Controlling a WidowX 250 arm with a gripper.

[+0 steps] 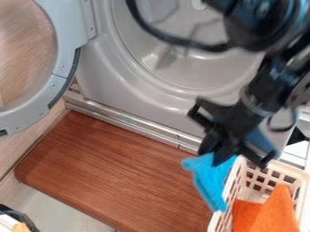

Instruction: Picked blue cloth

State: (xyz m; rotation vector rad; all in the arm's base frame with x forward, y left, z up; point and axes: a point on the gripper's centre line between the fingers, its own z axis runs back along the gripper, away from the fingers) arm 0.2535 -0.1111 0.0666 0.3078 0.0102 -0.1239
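The end effector [219, 157] is clamped on the blue cloth [210, 177], its fingers closed around the upper part of it; the rest of the cloth hangs down, narrowing to a tip, with its left side spread out in a short flap. In the view the cloth lies over the right side of the desk [115, 167], just beside the left wall of a pale plastic basket [304, 185] and partly in front of its rim; how high it hangs above the desk I cannot tell. The robot arm [260, 90] comes in from the upper right, slanting down to the cloth; a black cable loops at its left.

Inside the basket, which has square holes in its walls, lies an orange cloth [275, 210], one part of it rising to a point near the right wall; the basket stands at the lower right of the view. Along the far edge of the desk is a grey machine [100, 74] with a round drum opening; its round door [63, 59] stands open at the left, above the desk's far left corner.
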